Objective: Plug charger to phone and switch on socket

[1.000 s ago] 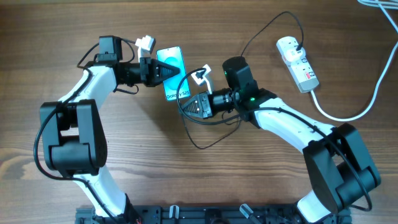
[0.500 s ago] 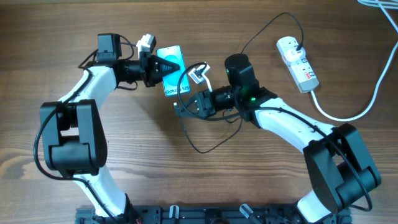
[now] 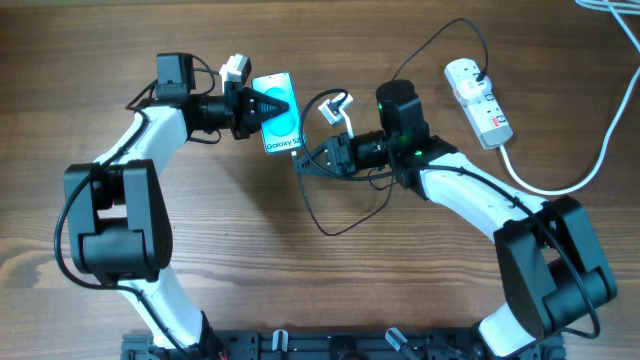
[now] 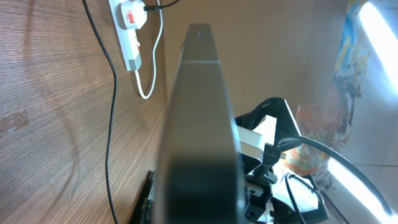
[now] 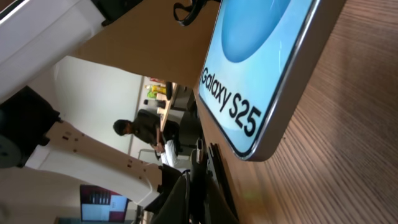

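The phone (image 3: 283, 118), cyan screen with a white "Galaxy S25" strip, is held around its middle by my left gripper (image 3: 270, 107), which is shut on it. In the left wrist view the phone (image 4: 199, 93) fills the middle as a grey slab seen edge-on. My right gripper (image 3: 304, 163) is shut on the charger plug, just below the phone's Galaxy end. In the right wrist view the plug's tip (image 5: 198, 152) sticks out of the shut gripper (image 5: 200, 190), a short way off the phone (image 5: 261, 62) and apart from it. The white socket (image 3: 478, 100) lies at the far right.
The thin black charger cable (image 3: 345, 225) loops on the wood below my right gripper and runs up in an arc (image 3: 440, 38) to the socket. The socket's thick white cord (image 3: 570, 180) curves off to the right edge. The socket (image 4: 130, 31) also shows in the left wrist view.
My right gripper has carried the plug up and closer to the phone's Galaxy end. The left gripper shifted the phone slightly upward early on, then held still.
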`<control>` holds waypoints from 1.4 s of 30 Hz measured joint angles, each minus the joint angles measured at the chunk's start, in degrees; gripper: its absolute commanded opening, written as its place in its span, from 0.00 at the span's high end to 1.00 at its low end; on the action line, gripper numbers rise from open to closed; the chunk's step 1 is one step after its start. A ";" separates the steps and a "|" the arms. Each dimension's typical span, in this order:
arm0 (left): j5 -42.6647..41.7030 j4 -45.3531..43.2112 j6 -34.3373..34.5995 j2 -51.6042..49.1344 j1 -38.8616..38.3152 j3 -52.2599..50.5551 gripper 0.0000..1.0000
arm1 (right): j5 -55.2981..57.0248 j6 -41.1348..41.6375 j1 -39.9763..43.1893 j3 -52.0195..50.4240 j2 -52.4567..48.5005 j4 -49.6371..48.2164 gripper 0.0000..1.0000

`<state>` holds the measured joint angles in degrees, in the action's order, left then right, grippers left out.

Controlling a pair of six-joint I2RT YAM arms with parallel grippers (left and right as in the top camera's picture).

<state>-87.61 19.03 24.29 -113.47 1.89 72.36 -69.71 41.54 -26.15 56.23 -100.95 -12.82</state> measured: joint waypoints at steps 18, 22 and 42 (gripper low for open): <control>0.09 -0.17 -0.24 0.00 -2.10 0.00 0.96 | 4.20 0.28 -1.84 -0.02 0.00 1.25 0.96; 0.09 -0.22 -0.42 0.00 -2.08 0.00 0.96 | 4.20 0.28 -1.84 -0.02 0.00 1.25 0.96; 0.04 -0.20 -0.42 0.00 -1.03 0.00 0.96 | 5.81 0.31 -1.66 -0.15 0.00 1.44 0.96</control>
<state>-87.57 18.83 23.88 -113.47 0.86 72.36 -63.90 41.85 -27.81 56.07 -100.95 -11.38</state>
